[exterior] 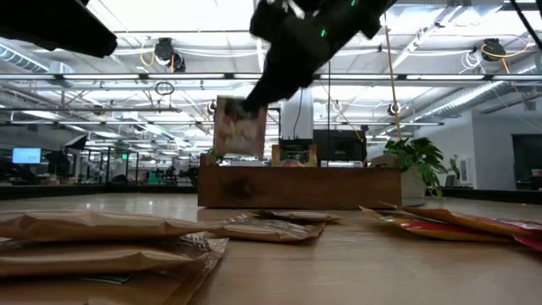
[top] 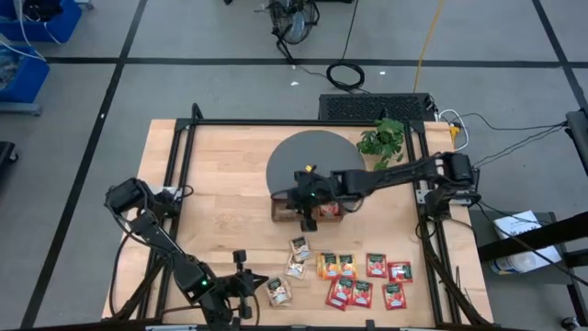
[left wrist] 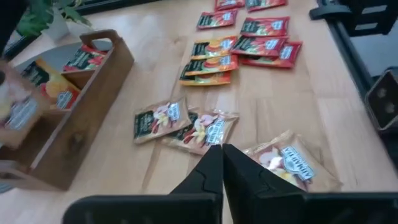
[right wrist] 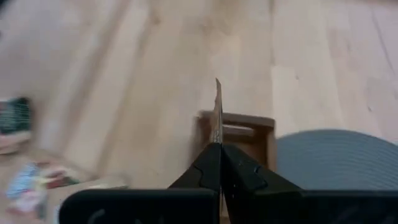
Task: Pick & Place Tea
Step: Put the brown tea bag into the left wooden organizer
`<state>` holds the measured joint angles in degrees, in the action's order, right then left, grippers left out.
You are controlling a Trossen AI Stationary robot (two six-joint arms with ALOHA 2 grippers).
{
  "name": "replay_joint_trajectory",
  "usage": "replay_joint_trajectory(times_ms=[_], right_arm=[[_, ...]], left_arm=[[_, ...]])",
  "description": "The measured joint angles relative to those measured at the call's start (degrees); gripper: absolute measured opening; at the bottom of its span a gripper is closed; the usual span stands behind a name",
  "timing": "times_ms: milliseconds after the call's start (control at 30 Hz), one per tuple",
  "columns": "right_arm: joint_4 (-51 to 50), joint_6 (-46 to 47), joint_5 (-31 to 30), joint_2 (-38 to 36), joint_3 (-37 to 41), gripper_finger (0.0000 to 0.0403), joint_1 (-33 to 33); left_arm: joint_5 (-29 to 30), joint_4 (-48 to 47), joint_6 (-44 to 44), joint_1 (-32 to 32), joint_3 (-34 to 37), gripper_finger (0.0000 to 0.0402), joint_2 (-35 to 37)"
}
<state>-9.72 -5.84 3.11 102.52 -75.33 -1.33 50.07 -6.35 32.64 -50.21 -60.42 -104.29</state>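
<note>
You see the wooden table (top: 220, 198) first, with the round grey mat (top: 299, 156) at its far side and a small green plant (top: 384, 140) beside the mat. The wooden tray (top: 308, 210) stands at the near edge of the mat; in the left wrist view its slots already hold an orange-yellow sachet (left wrist: 55, 87) and a red sachet (left wrist: 84, 58). Your right arm reaches from the right side of the table across to the tray, and the right gripper (right wrist: 216, 149) hangs over the tray's left end, fingers pressed together on one beige-green sachet (exterior: 240, 125). This sachet is held by its top corner, it hangs upright above the tray, and the right wrist view shows it edge-on, as a thin vertical line. Your left arm is folded at the near left corner of the table, and the left gripper (left wrist: 222, 163) has its fingers closed with nothing between them. The remaining sachets lie flat on the near part of the table: several beige-green ones (top: 296, 248), then orange-yellow ones (top: 335, 265), then a group of red ones (top: 377, 265).
</note>
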Motion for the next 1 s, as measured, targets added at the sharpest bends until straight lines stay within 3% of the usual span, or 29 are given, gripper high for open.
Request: replay_joint_trajectory(times_ms=[300,500,767,1000], right_arm=[[0.6,-2.4,0.3,3.0,0.0,0.0,4.9],[1.8,-3.4,6.1,4.5,-0.1,0.0,6.2],[0.9,-4.6,6.0,6.8,0.0,0.0001,6.5],[1.5,-4.4,2.7,6.6,0.0,0.0056,6.5]], left_arm=[[-1.1,0.5,-2.4,0.0,0.1,0.0024,0.0],[-1.1,0.1,-2.4,0.0,0.1,0.0032,0.0],[-1.1,0.1,-2.4,0.0,0.1,0.0032,0.0],[-1.1,0.1,-2.3,0.0,0.1,0.0033,0.0]])
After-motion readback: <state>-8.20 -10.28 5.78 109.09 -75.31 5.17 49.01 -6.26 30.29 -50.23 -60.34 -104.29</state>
